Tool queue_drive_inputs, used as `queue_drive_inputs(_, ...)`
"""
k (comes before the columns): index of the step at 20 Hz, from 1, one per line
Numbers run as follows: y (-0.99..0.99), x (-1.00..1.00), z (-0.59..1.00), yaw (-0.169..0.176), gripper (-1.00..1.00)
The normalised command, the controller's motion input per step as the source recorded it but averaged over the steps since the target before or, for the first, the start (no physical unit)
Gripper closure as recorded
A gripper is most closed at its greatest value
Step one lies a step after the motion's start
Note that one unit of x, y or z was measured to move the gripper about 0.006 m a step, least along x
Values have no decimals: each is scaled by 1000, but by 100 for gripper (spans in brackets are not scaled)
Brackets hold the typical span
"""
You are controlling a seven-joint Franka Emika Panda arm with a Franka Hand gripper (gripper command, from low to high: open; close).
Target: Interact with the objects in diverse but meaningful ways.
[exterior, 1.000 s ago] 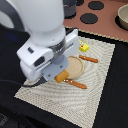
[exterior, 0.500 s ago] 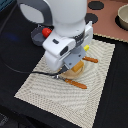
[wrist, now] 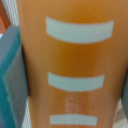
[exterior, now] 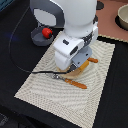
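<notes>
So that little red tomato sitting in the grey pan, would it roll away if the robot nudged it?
Probably only a little. The red tomato looks round and smooth, so it should roll easily, but the grey pan has a raised rim that would likely catch it. Its glossy skin may be slippery to pinch.

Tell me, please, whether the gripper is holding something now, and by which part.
Yes, the golden bread loaf, by its sides. In the exterior view the gripper is low over the plate with the loaf at its fingers. The wrist view shows the golden scored bread loaf very close, with a grey finger beside it, gripped between both fingers.
</notes>
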Motion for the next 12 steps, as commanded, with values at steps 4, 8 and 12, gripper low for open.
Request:
queue_drive_inputs(4, -44, -175, 26, 22, 100)
queue_drive_inputs(8, -18, -81, -91, 15, 100)
queue_drive_inputs(12, -74, -131, -237, 26, 100)
